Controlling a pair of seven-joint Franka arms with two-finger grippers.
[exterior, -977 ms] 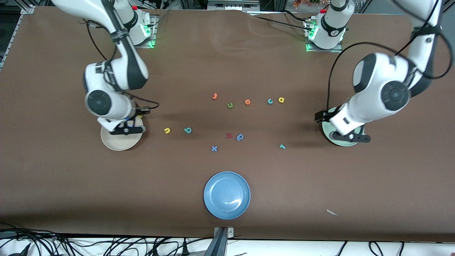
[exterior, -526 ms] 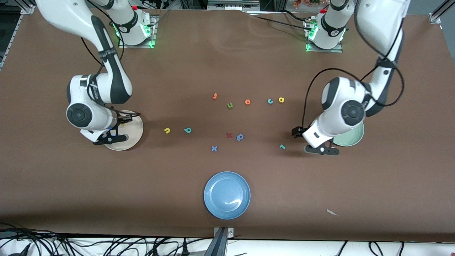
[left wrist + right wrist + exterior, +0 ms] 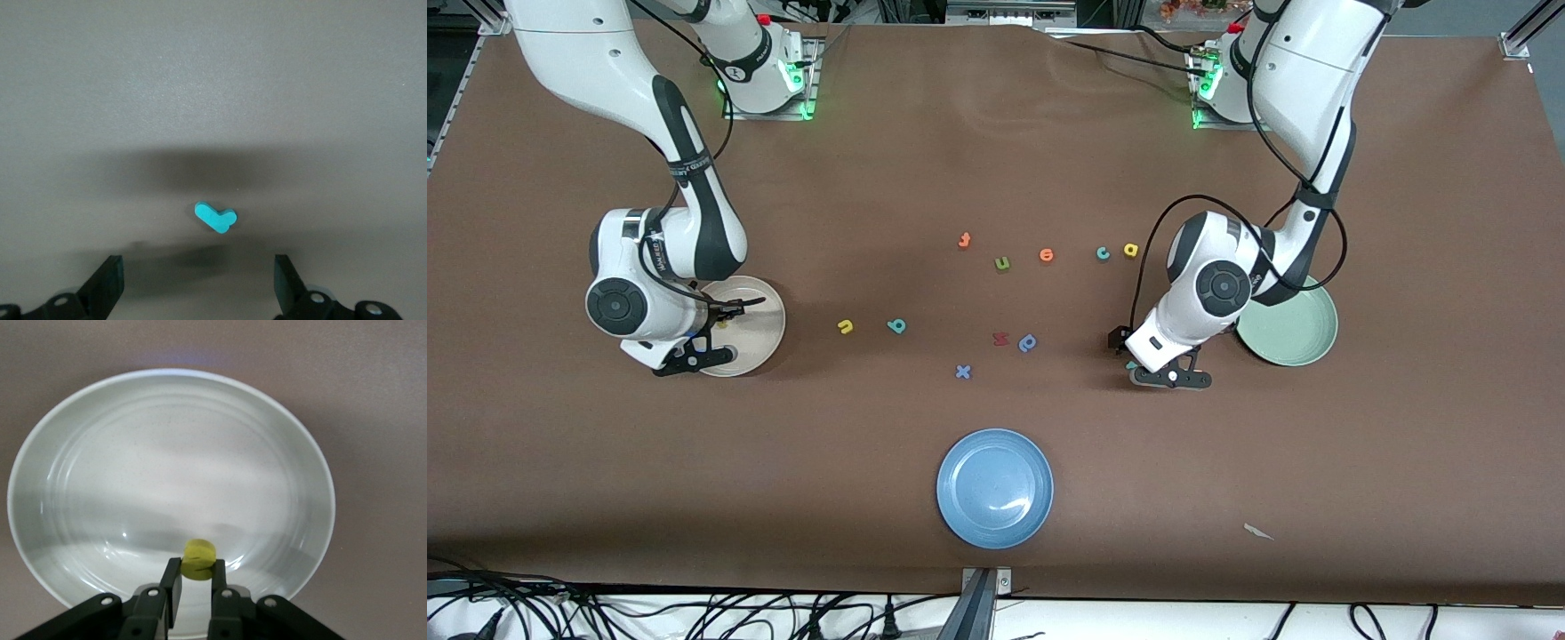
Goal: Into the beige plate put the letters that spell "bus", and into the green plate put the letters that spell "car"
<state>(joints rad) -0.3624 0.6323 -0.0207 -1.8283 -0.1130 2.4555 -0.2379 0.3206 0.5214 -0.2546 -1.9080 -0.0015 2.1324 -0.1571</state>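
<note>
The teal "r" [image 3: 215, 217] lies flat on the table [image 3: 996, 160], and the left gripper [image 3: 199, 287] has swung off the green plate [image 3: 1303, 342] over the last second and now hangs right over it, fingers [image 3: 107, 283] spread wide to either side. That reads as the lead-in to the first "car" pick; the green plate is bare.

At the right arm's end, the right gripper [image 3: 193, 583] has slid toward the edge of the beige plate [image 3: 80, 440] but stays above it, fingers pinching a small yellow letter [image 3: 199, 559], probably the "s", not yet released.

The yellow "u" [image 3: 845, 327] and teal "b" [image 3: 896, 326] sit between that plate and the table's middle; the teal "c" [image 3: 1103, 253] and yellow "a" [image 3: 1130, 250] lie farther from the front camera than the "r".
</note>
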